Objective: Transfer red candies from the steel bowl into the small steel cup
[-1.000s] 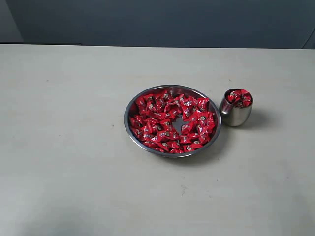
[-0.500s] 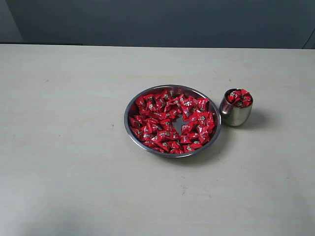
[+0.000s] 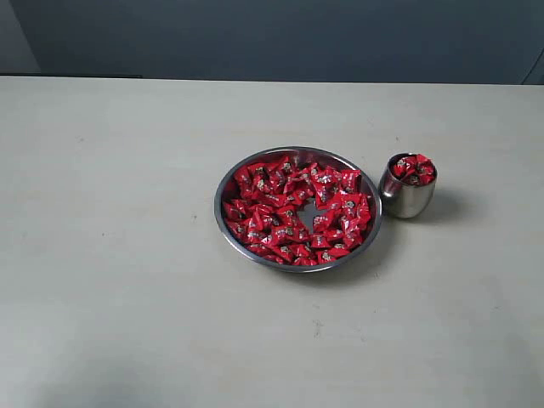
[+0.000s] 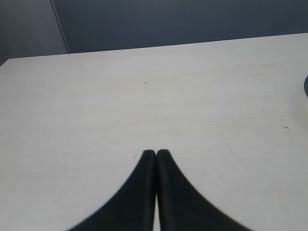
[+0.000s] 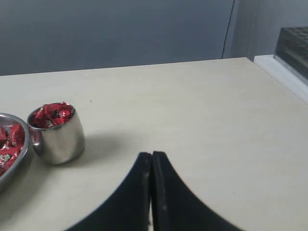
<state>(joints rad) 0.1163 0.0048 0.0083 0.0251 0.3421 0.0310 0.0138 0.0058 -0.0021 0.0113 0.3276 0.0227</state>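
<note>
A wide steel bowl (image 3: pixel 224 183) sits mid-table, holding many red candies (image 3: pixel 280 223) around a small bare patch at its centre. Just right of it stands the small steel cup (image 3: pixel 409 198), heaped to the brim with red candies (image 3: pixel 414 168). The right wrist view shows the cup (image 5: pixel 58 137) and a slice of the bowl's rim (image 5: pixel 25 144), off to one side of my right gripper (image 5: pixel 152 154), which is shut and empty. My left gripper (image 4: pixel 156 152) is also shut with nothing in it, over bare tabletop. Neither gripper appears in the exterior view.
The pale table (image 3: pixel 127 280) ends at a dark wall at the back. In the right wrist view the table's side edge (image 5: pixel 281 77) runs beside a dark crate-like object (image 5: pixel 294 45).
</note>
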